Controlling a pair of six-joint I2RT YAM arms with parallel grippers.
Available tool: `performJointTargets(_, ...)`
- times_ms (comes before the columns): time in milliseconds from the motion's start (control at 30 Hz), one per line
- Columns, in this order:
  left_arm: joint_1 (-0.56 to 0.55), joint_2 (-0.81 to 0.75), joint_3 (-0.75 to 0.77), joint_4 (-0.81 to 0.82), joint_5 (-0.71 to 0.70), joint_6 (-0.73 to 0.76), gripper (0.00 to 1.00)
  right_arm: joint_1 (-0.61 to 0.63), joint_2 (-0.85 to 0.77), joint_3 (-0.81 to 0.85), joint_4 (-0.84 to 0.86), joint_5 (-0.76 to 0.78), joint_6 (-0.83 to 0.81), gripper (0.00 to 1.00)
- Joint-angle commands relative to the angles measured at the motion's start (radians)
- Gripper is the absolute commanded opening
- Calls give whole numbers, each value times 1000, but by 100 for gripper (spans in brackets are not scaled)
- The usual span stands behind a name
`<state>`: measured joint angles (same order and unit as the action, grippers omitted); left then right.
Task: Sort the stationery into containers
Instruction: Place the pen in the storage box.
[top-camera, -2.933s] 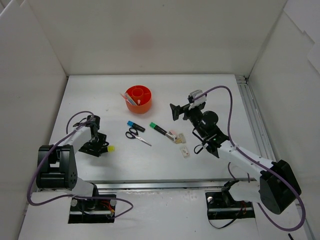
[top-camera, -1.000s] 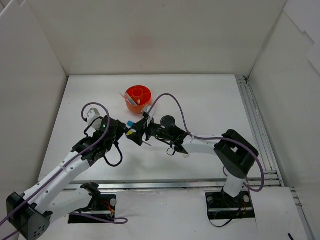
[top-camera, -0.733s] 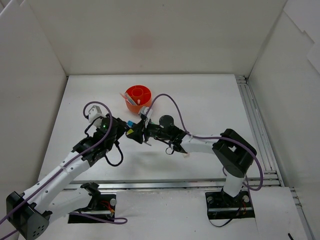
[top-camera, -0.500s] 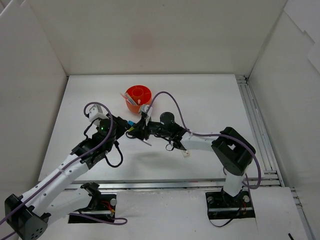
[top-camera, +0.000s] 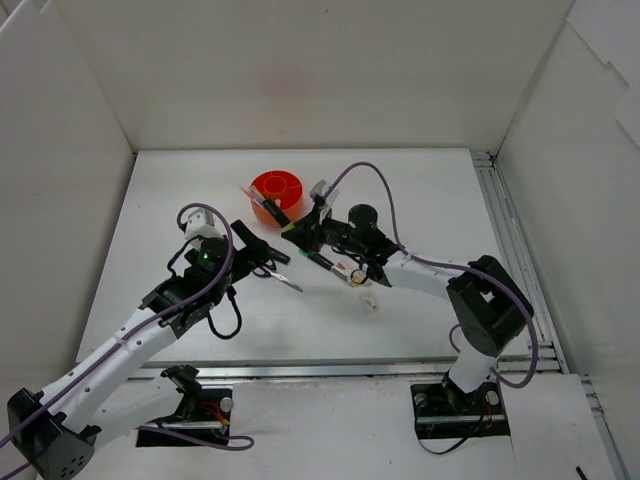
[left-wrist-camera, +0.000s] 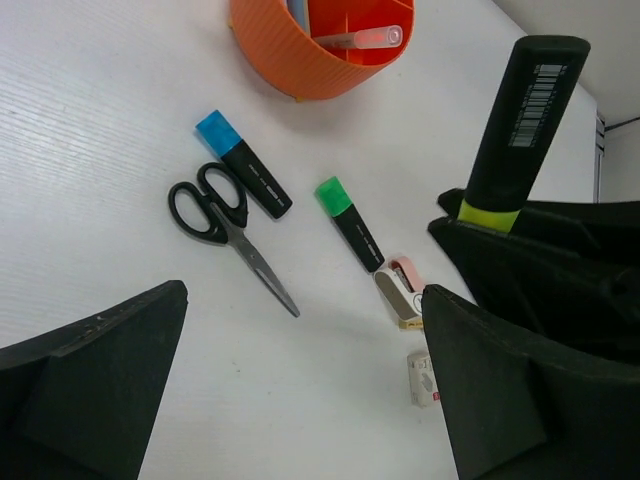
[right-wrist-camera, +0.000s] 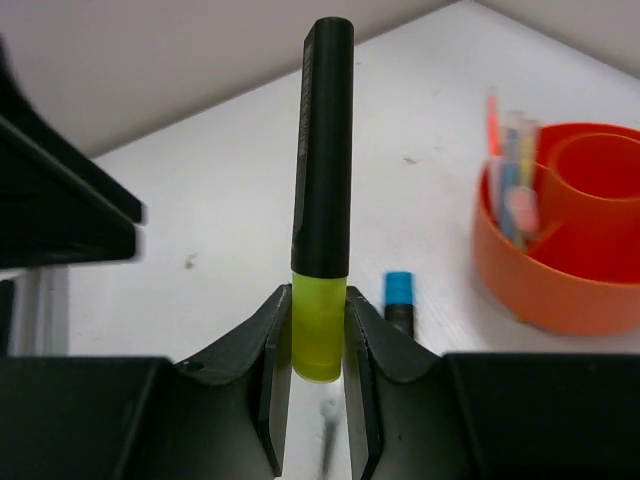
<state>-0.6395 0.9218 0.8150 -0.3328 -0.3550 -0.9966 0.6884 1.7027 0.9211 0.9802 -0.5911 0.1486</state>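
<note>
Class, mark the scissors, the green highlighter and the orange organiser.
scissors (left-wrist-camera: 233, 233): left wrist view, at the pivot.
green highlighter (left-wrist-camera: 352, 228): left wrist view, on the black barrel.
orange organiser (left-wrist-camera: 290, 70): left wrist view, on its ribbed outer wall.

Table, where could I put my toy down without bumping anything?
Bare spots: the far right, between the orange organiser and the side rail, and the far left corner of the table. Crowded in the middle: scissors, green highlighter, blue highlighter and erasers lie close together.
</note>
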Motion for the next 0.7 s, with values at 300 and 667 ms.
performJointTargets(300, 124, -118, 128, -235, 14, 150, 99, -64, -161, 330, -909, 446, -992, 0)
performJointTargets(667, 420, 146, 130, -143, 462, 306, 99, 20, 11, 568, -1150, 833, -1782, 0)
